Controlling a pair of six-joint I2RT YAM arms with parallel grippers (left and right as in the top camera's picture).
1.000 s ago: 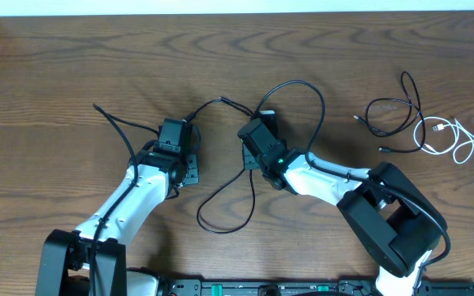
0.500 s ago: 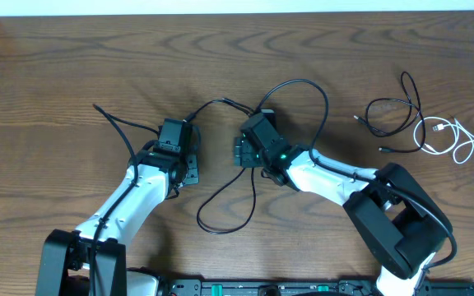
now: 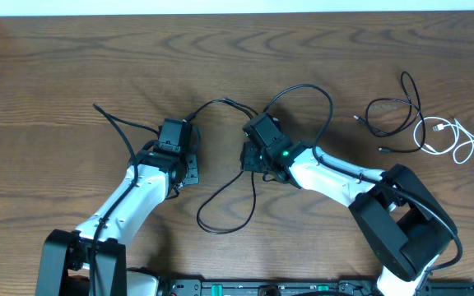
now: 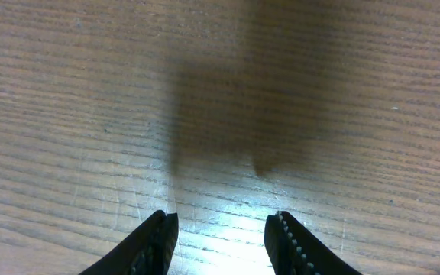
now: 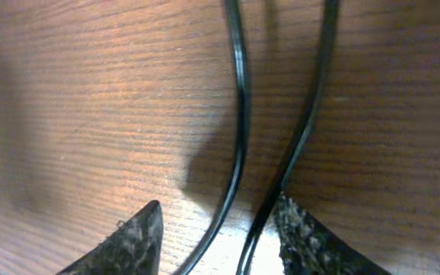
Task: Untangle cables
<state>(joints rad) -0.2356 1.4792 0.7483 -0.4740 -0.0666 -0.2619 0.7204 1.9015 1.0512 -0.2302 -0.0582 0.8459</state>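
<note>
Right gripper (image 3: 250, 158) has nudged toward my side of the table since a second ago and twisted a bit at the wrist. The loop of the arm's own cable (image 3: 331, 107) swung right with it. Left arm hasn't budged, and the cords at the right look the same.

From overhead, the long cord runs from beside the left gripper (image 3: 173, 131) up to a small plug end, then across to the right gripper. It hangs in a loop below that gripper, toward my side of the table (image 3: 72, 66).

Right wrist view: the right gripper (image 5: 220, 241) has its jaws partly apart. Two strands of the long cord (image 5: 240, 99) run between the fingers (image 5: 140, 237) and on up the frame, lying on the wood. The right-hand strand sits just beside the right finger, but I see no pinch on either one. I'd call it not gripping.

Left wrist view: the left gripper (image 4: 220, 237) has its jaws partly apart too, with only bare wood between them and no cord in sight.

Far right of the table, well apart from both grippers: a small tangle of black cords (image 3: 369, 111) with the white cord (image 3: 440, 127) looped just beside it.
</note>
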